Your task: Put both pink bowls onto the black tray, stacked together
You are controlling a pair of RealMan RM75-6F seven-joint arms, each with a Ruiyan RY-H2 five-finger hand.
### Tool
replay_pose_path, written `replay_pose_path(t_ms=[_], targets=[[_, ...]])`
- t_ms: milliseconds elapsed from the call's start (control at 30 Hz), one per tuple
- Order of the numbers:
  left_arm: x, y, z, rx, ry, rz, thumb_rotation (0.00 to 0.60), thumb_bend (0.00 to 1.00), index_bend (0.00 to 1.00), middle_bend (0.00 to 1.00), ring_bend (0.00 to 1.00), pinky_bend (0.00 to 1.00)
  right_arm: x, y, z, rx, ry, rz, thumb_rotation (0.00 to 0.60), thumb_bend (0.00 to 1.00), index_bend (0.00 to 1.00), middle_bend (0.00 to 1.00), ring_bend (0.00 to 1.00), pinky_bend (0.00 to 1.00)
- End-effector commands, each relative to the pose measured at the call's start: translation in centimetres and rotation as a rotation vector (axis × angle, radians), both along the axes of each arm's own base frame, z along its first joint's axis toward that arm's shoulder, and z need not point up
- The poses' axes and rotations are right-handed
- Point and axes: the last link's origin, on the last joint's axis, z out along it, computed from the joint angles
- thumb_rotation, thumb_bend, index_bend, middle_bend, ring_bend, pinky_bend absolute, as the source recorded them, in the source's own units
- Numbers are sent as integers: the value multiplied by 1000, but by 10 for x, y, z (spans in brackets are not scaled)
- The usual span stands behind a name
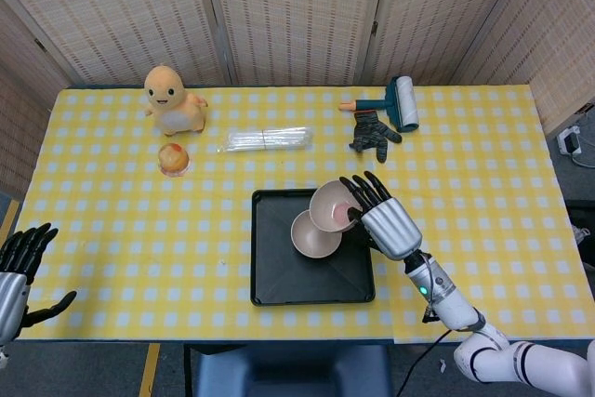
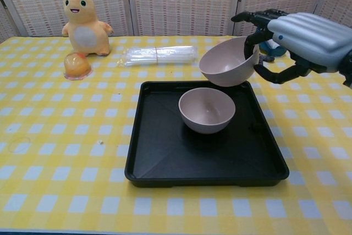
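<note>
One pink bowl (image 1: 315, 234) (image 2: 207, 110) stands upright in the middle of the black tray (image 1: 279, 271) (image 2: 165, 158). My right hand (image 1: 383, 219) (image 2: 294, 39) holds the second pink bowl (image 1: 333, 205) (image 2: 228, 63) by its rim, tilted, in the air above the tray's far right part and just over the first bowl. My left hand (image 1: 20, 271) hangs by the table's near left corner with its fingers apart and nothing in it; only the head view shows it.
An orange plush toy (image 1: 171, 99) (image 2: 84, 22), a small orange jelly cup (image 1: 173, 159) (image 2: 77, 65) and a clear plastic packet (image 1: 266, 139) (image 2: 159, 54) lie at the back left. A dark glove (image 1: 373, 130) and a lint roller (image 1: 400, 104) lie at the back right.
</note>
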Motion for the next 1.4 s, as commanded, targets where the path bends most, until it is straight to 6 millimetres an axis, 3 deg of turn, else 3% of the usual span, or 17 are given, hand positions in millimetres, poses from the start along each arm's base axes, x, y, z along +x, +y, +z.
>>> replay_pose_path(t_ms=[33,233,833,1067,1400], targets=[[0,-1,2,7,-4,-3,600,232,0,78,37,0,15,-2,-10,18,0,24,600,535,689,80,63,0],[-2,-1,8,24,-15,1,600,232,0,78,37,0,23,-1,-26,43,15,44,600,535,689,81,64,0],[-4,0,12,28,-20,19,600,232,0,77,37,0,4,6,-61,128,27,21,600,534,685,86,72,0],[-5,0,11,29,-12,34,600,232,11,82,37,0,-6,10,-64,160,31,26,600,534,413,22,54,0],[-4,2,5,17,-1,35,600,232,15,82,37,0,-22,18,-47,160,60,-6,600,534,274,0,0,0]])
